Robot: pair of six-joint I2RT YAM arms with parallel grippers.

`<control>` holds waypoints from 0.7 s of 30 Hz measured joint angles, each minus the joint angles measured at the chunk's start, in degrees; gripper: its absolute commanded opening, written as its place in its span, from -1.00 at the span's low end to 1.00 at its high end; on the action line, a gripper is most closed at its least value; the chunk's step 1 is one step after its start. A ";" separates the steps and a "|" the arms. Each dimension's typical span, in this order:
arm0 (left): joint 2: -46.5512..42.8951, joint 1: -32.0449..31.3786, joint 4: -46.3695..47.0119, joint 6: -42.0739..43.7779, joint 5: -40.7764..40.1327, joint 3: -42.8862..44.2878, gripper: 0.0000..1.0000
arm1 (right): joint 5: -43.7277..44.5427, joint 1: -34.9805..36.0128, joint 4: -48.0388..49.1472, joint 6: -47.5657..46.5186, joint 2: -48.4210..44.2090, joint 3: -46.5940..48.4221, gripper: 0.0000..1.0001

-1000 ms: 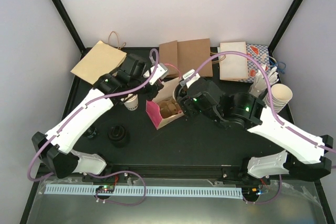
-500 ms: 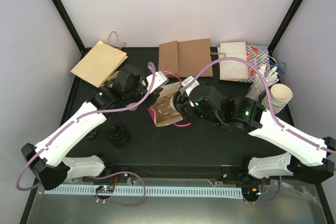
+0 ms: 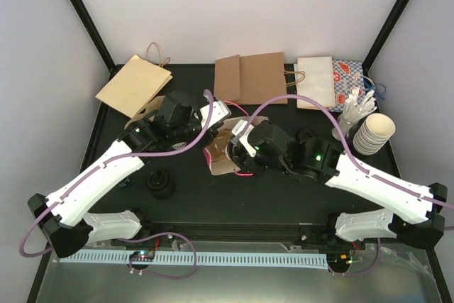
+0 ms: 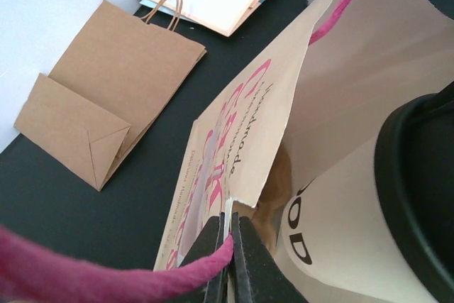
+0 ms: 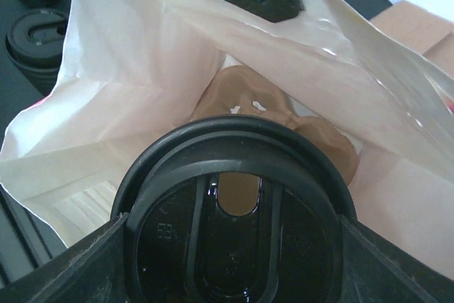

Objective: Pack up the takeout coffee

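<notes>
The takeout coffee is a white paper cup [image 4: 333, 225] with dark print and a black lid [image 5: 177, 175]. My right gripper [image 3: 237, 145] grips it, its fingers [image 5: 71, 267] on either side of the lid, and holds it in the mouth of a cream paper bag [image 3: 221, 160] with pink print and pink handles. The right gripper [image 5: 234, 246] looks down into the bag [image 5: 128, 83], where a brown cup carrier [image 5: 248, 97] lies. My left gripper [image 3: 215, 120] is shut on the bag's top edge [image 4: 234, 140]. In the left wrist view its jaws [image 4: 230, 243] pinch the paper.
Brown bags lie flat at the back left [image 3: 133, 84] and back middle [image 3: 250, 77], and a white bag [image 3: 316, 81] at the back right. A stack of cream cups [image 3: 374, 133] and white cutlery [image 3: 358, 108] sit at the right. Black lids [image 3: 159, 184] stand at the front left.
My right gripper has moved left and down with the lidded cup into the bag's mouth. My left arm has shifted only a little and now covers a small open cup.
</notes>
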 measured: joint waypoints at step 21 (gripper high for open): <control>-5.09 -3.13 0.48 2.89 -0.33 -5.35 -0.97 | -3.45 0.72 18.34 -30.69 -7.65 -16.65 0.18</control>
